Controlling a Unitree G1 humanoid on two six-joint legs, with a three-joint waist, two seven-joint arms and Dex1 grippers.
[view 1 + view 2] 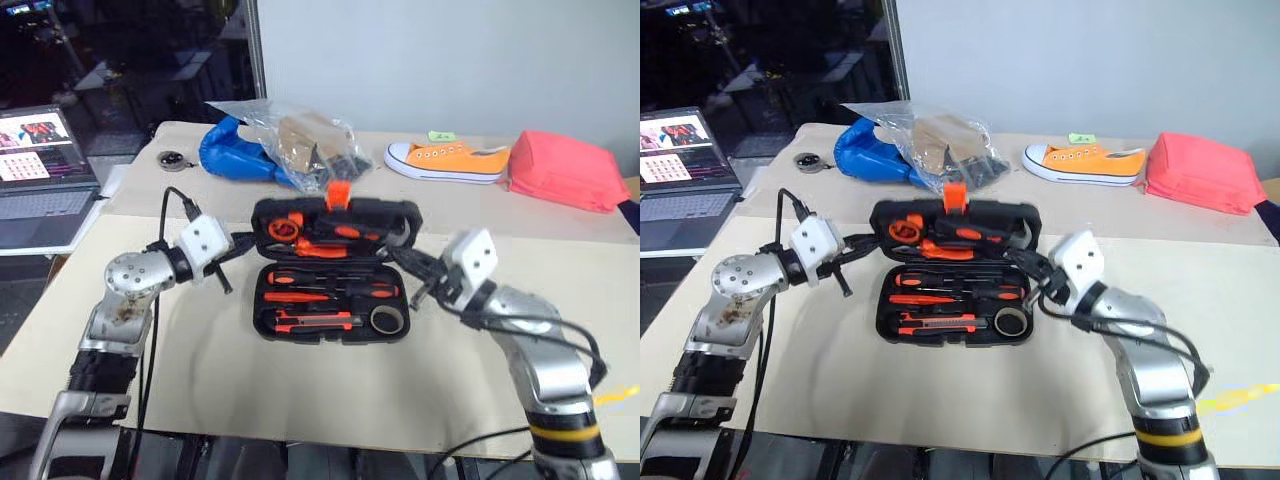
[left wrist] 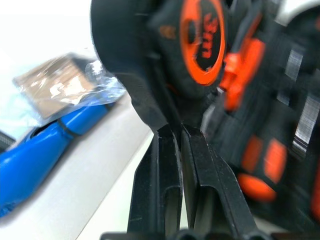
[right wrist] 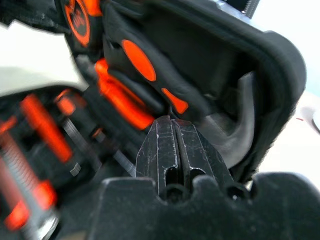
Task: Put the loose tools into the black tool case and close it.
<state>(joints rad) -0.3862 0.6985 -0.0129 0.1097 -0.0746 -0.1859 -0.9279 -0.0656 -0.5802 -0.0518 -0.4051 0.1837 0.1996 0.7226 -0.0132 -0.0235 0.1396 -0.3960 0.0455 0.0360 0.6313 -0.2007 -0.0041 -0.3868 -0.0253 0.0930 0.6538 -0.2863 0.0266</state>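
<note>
My left wrist view catches a tape measure; head views show black tool case mid-desk, lid half-raised (both grippers pinched shut on its rim), bare desk toward the near edge.

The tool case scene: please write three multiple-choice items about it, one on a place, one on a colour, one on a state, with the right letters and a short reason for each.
1. Where does the tape roll lie?
A. beside the laptop
B. in the lower half of the black tool case
C. on the shoe

2. What colour is the shoe behind the case?
A. orange
B. green
C. black

3. In what state is the case?
A. shut and latched
B. open, with its lid raised
C. upside down

Answers:
1 B, the roll sits in the tray's right corner.
2 A, its canvas is orange with a white sole.
3 B, the lid stands up behind the tray and tools show in both halves.
</note>
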